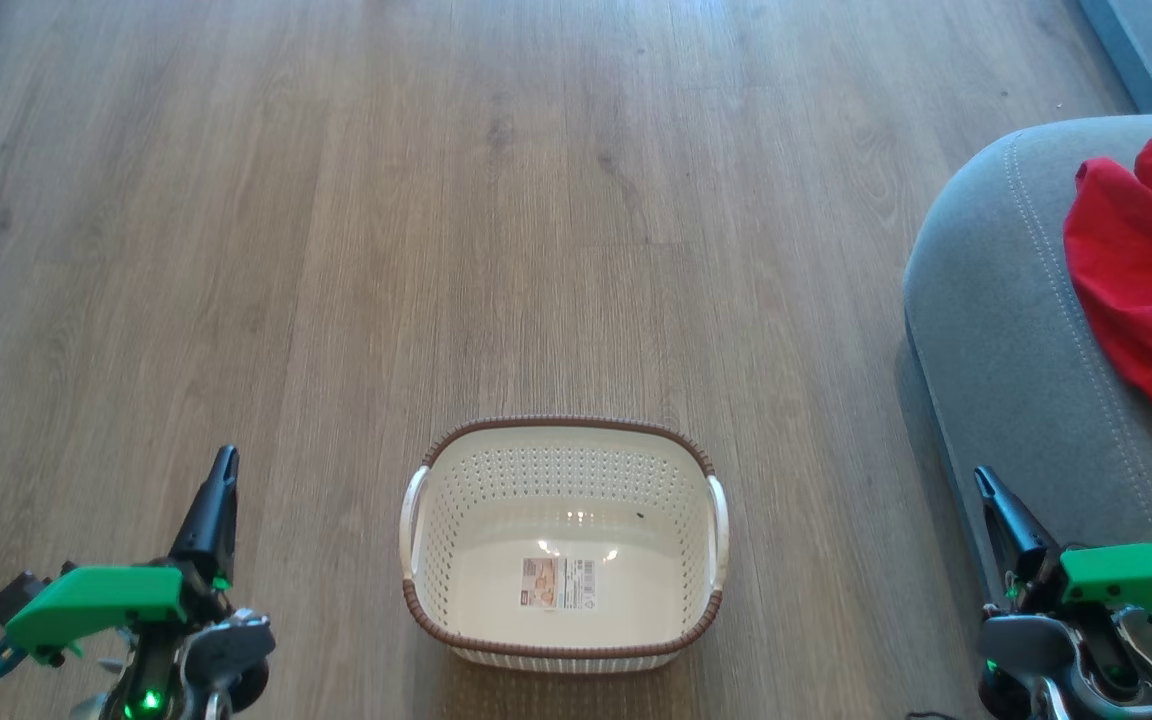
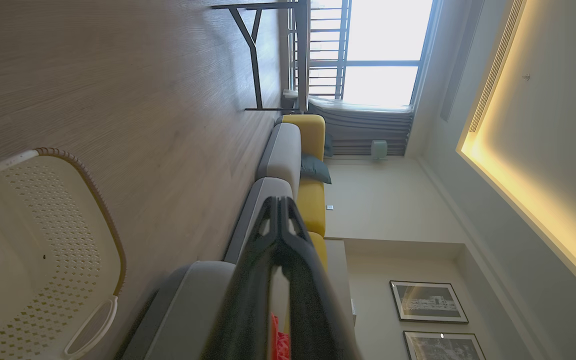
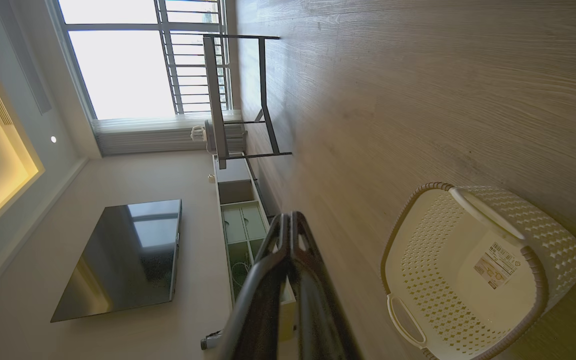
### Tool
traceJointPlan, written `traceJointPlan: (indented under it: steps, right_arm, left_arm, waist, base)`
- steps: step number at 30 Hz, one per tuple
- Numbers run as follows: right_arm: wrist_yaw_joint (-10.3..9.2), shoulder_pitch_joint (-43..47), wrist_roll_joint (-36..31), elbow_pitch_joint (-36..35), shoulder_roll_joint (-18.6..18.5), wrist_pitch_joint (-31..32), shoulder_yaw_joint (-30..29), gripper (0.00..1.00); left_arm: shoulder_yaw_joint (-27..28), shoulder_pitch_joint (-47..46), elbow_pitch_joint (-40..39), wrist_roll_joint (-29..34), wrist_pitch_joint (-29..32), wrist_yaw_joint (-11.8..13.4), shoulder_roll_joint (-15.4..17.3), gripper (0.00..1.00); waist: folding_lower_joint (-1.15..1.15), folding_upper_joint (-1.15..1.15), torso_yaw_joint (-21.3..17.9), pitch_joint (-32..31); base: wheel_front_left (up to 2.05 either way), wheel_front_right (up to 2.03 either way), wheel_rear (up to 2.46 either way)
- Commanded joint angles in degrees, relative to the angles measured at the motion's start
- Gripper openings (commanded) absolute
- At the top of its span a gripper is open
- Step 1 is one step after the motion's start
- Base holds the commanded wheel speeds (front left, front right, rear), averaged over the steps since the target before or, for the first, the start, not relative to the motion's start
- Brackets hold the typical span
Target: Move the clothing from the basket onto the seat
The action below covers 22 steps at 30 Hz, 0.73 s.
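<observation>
**Basket emptied, clothing on the seat: hold both hands clear**

The left hand (image 1: 224, 466) sits low over the floor (image 1: 536, 200), its two dark fingers pressed together at the tips and gripping nothing. The left wrist view shows the same meeting tips with no cloth between them. The right hand (image 1: 985, 482) is likewise closed and empty. It is poised just beside the front edge of the seat (image 1: 996, 330).

Between the two hands, well apart from each, the basket (image 1: 556, 470) stands upright on the floor. Its inside is bare down to the label sticker (image 1: 558, 583). The clothing (image 1: 1146, 270) lies crumpled on the seat, set in from the rounded corner and running out past the picture's right edge, so how far it spreads cannot be told. No white bands are visible from here.

Judged from this, the move looks done, and what remains is a tidy finish:

- Keep both hands shut and low, so no fingertip snags the fabric.
- If the right arm shifts, it should draw away from the seat's edge and not sweep across it, since the cloth is soft and would drag easily.
- The left arm needs room from the basket's near handle, because a light plastic basket will skid on smooth boards at a nudge.
</observation>
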Motion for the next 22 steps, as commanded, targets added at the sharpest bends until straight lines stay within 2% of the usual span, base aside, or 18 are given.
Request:
traceJointPlan:
  steps: [1, 22]
  right_arm:
    - [0.40, -2.9, 0.4, -2.3, -0.4, 0.4, 1.0, 0.00]
    - [0.40, -2.9, 0.4, -2.3, -0.4, 0.4, 1.0, 0.00]
  left_arm:
    - [2.1, -3.2, -1.9, -0.1, 0.4, -0.4, 0.2, 0.00]
    - [2.1, -3.2, -1.9, -0.1, 0.4, -0.4, 0.2, 0.00]
  waist:
    - [0.00, 0.00, 0.0, 0.0]
    - [0.00, 0.00, 0.0, 0.0]
  base:
    - [0.00, 0.00, 0.00]
    - [0.00, 0.00, 0.00]
